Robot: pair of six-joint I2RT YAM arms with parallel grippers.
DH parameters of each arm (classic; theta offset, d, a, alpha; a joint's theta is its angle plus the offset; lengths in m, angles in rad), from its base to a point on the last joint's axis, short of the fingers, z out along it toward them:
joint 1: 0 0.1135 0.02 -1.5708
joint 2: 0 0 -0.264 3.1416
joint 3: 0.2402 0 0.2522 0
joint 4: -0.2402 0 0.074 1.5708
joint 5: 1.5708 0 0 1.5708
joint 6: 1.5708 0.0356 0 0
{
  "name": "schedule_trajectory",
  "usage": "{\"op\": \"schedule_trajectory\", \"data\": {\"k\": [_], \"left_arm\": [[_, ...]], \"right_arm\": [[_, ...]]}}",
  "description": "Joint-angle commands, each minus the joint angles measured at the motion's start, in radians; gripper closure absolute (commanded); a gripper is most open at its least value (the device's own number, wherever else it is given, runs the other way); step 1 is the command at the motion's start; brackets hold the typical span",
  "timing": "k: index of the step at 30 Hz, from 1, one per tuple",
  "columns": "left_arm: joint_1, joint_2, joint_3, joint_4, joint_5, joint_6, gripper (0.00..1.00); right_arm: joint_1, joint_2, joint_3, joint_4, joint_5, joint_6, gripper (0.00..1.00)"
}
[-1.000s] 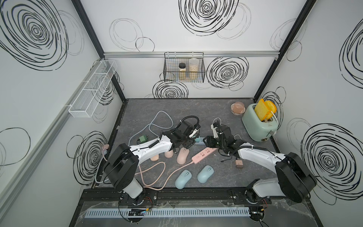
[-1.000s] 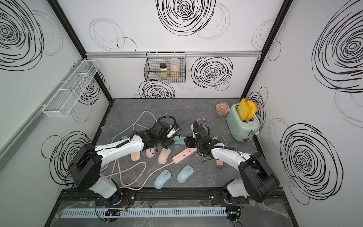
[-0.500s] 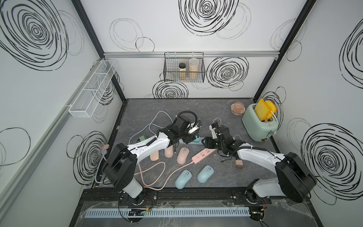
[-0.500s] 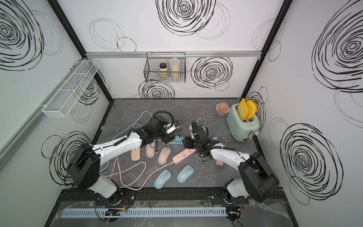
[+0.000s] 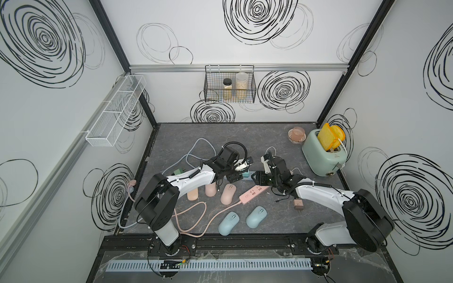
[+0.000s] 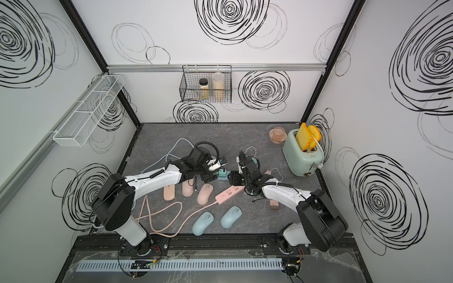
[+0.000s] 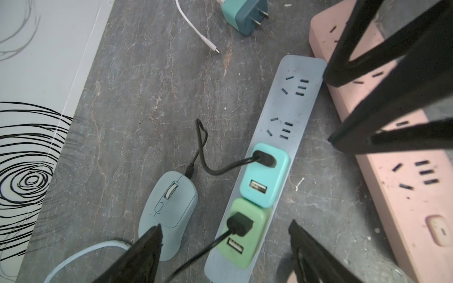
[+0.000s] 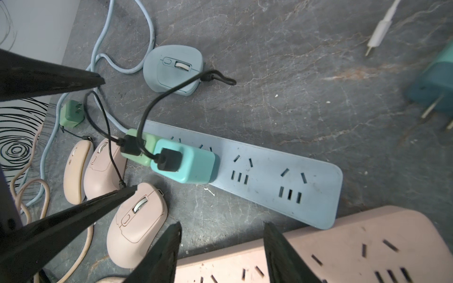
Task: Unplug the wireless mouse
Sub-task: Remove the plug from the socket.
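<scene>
A pale blue wireless mouse (image 7: 169, 213) lies beside the blue power strip (image 7: 297, 103). A black cable (image 7: 208, 169) runs from the teal charger (image 7: 263, 176) on that strip, and its connector sits at the mouse's front, apparently plugged in. A green charger (image 7: 245, 245) stands next to the teal one; its black cable (image 8: 107, 137) ends free by a pink mouse (image 8: 137, 220). My left gripper (image 7: 225, 224) hovers open over the green charger and the mouse's rear, holding nothing. My right gripper (image 8: 222, 224) is open above the pink power strip's (image 8: 343, 245) edge.
Three pink mice (image 5: 228, 194) lie under the left arm, and two blue mice (image 5: 256, 216) sit nearer the front. A loose teal adapter (image 7: 245, 14), a white cable (image 7: 196, 31), a pink adapter (image 5: 299, 204) and a green toaster (image 5: 323, 154) stand around.
The left arm has turned a little but hardly shifted, still over the blue strip, with its jaws slightly wider. The right arm has hardly moved.
</scene>
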Motion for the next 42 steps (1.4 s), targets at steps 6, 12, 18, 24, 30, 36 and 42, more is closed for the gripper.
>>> {"op": "schedule_trajectory", "data": {"k": [6,12,18,24,30,36,42], "left_arm": [[-0.005,0.046,-0.02,0.038,0.043,0.024,0.15],[-0.017,0.059,-0.021,0.019,0.039,0.014,0.19],[-0.028,0.057,-0.017,-0.003,0.038,0.005,0.28],[-0.055,0.074,-0.012,-0.015,0.01,0.004,0.38],[-0.064,0.1,0.012,-0.023,-0.031,-0.003,0.48],[-0.068,0.122,0.038,-0.044,-0.036,-0.012,0.64],[-0.065,0.114,0.055,-0.062,-0.026,-0.017,0.93]], "right_arm": [[-0.001,0.024,0.031,-0.006,-0.011,0.0,0.43],[-0.011,0.028,0.059,-0.022,-0.023,-0.009,0.45],[-0.015,0.04,0.053,0.001,-0.055,0.008,0.47],[-0.024,0.035,0.046,0.004,-0.066,0.014,0.47],[-0.025,0.037,0.03,0.023,-0.081,0.024,0.51],[-0.026,0.101,0.031,0.075,-0.104,0.06,0.53],[-0.05,0.158,0.051,0.111,-0.12,0.077,0.61]]}}
